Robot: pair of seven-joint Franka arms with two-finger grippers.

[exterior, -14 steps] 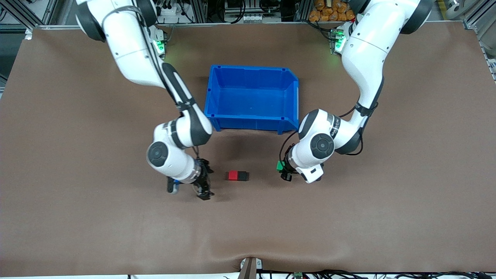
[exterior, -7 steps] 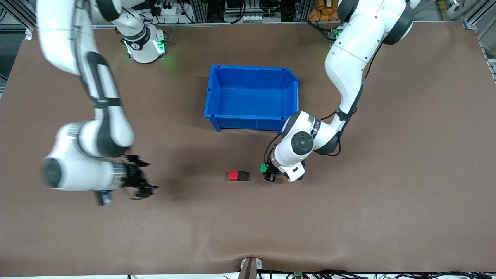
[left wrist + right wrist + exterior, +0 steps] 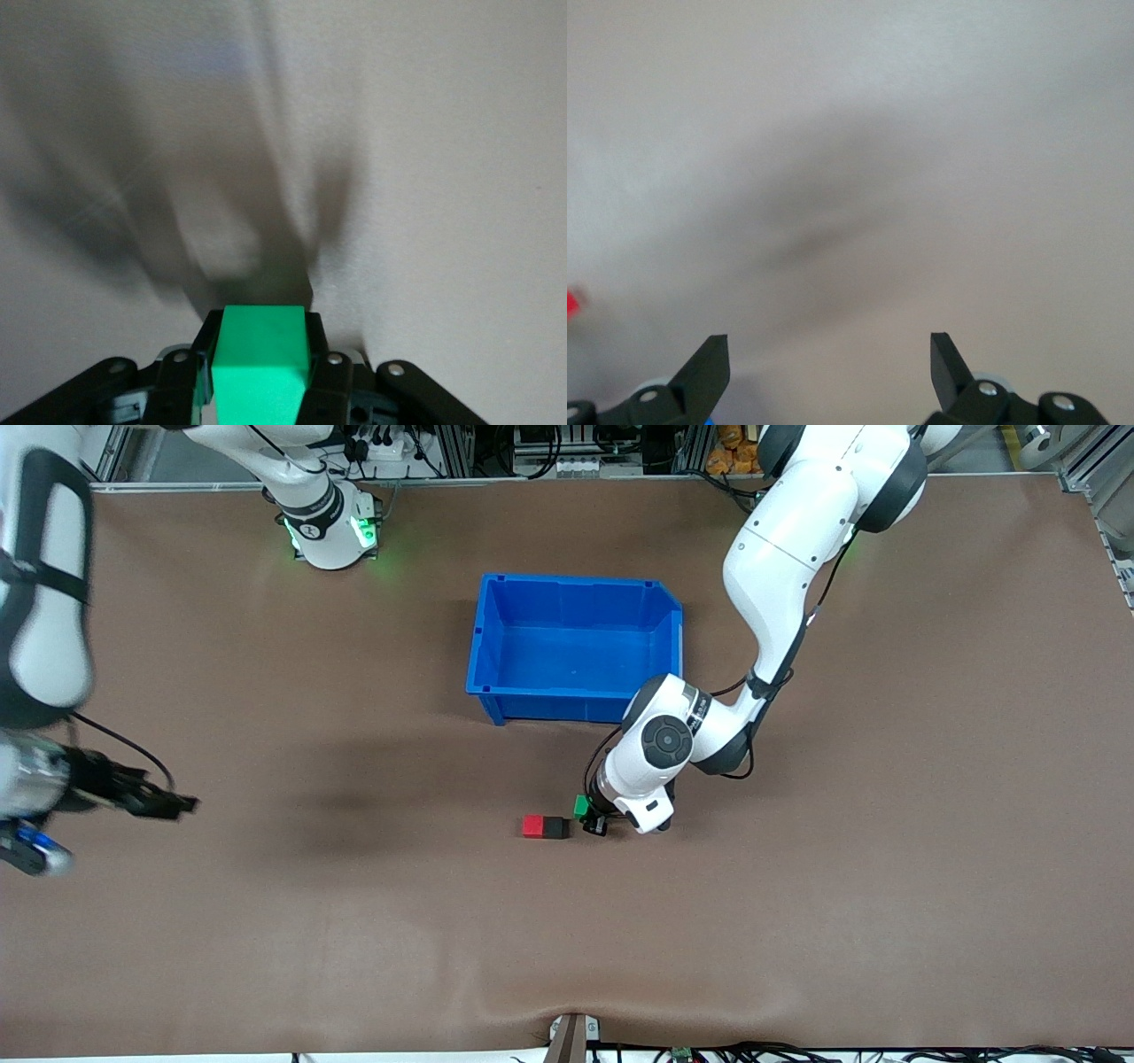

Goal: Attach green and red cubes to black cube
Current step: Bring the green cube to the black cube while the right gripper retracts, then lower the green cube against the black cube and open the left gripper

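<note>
Green cube [image 3: 581,807] sits clamped in my left jaws [image 3: 588,818]; I should line it flush beside the black cube [image 3: 555,828], mid-surface, red cube [image 3: 532,826] already joined. Right jaws [image 3: 168,806] hang open, moving away.

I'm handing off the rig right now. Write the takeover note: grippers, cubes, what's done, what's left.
Left gripper: shut on the green cube, held just beside the black cube, toward the left arm's end of the table; not yet joined.
Right gripper: open, empty, out over bare table at the right arm's end.
Red cube and black cube sit touching side by side on the table, nearer the front camera than the blue bin.
Done: red appears attached to black; green picked up.
Left: press green against the black cube's free side, then release.
</note>
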